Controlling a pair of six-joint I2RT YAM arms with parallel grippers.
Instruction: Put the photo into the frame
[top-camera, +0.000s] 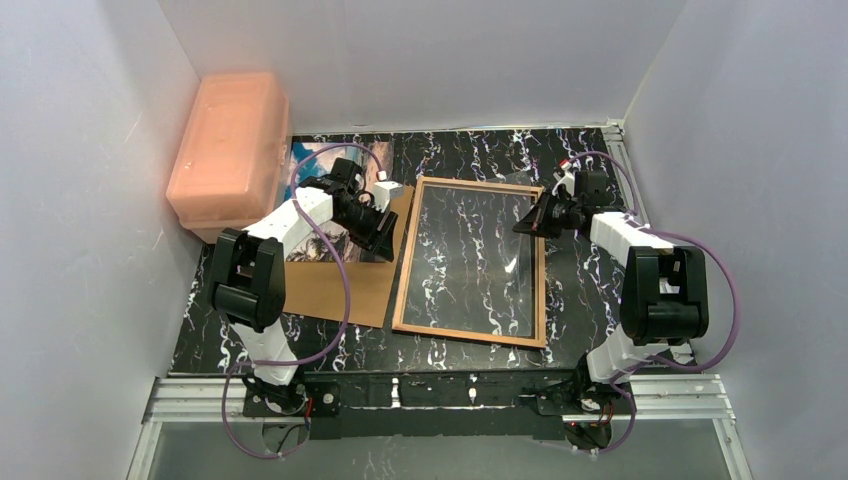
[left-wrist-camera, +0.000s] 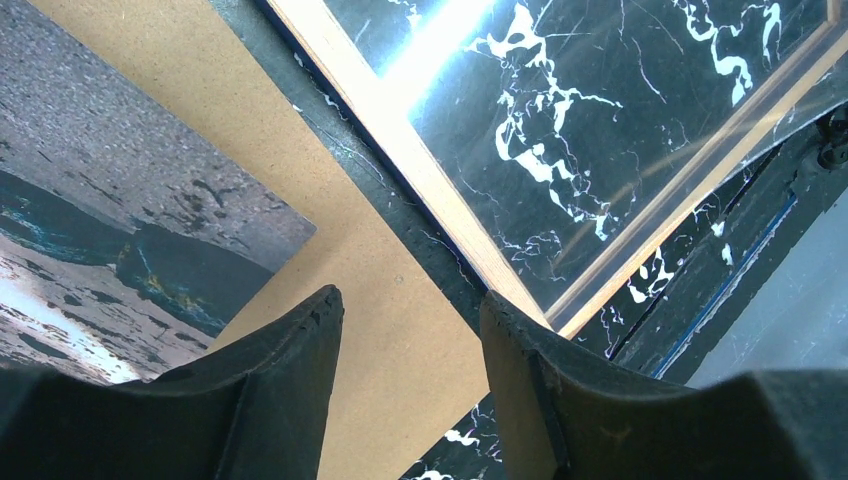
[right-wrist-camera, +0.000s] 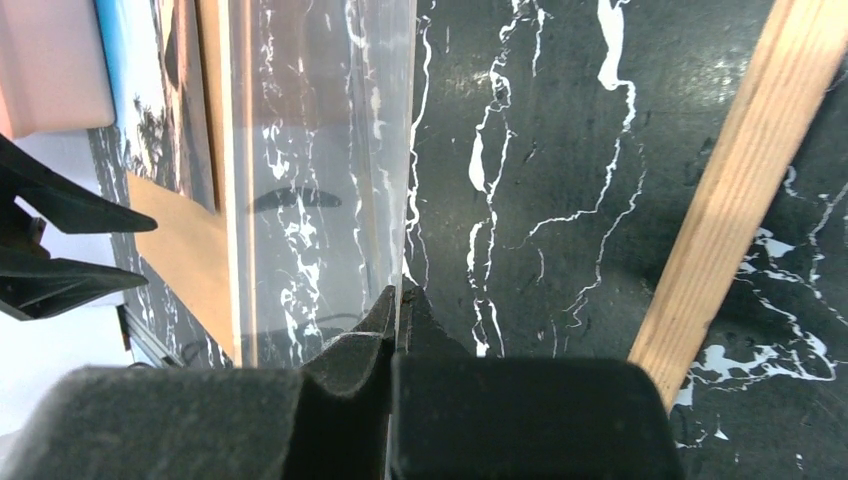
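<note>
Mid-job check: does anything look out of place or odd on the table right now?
Yes. The pane is not lying flat in the frame. The right gripper pinches its edge, and it appears tilted up near the frame's far right side. The photo lies on the board, outside the frame.

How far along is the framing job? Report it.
Done: backing board lies off, beside the frame. In hand: right pincer pinches the clear pane; left pincer hangs open over the board, by the photo. Left: photo goes into the frame.
</note>
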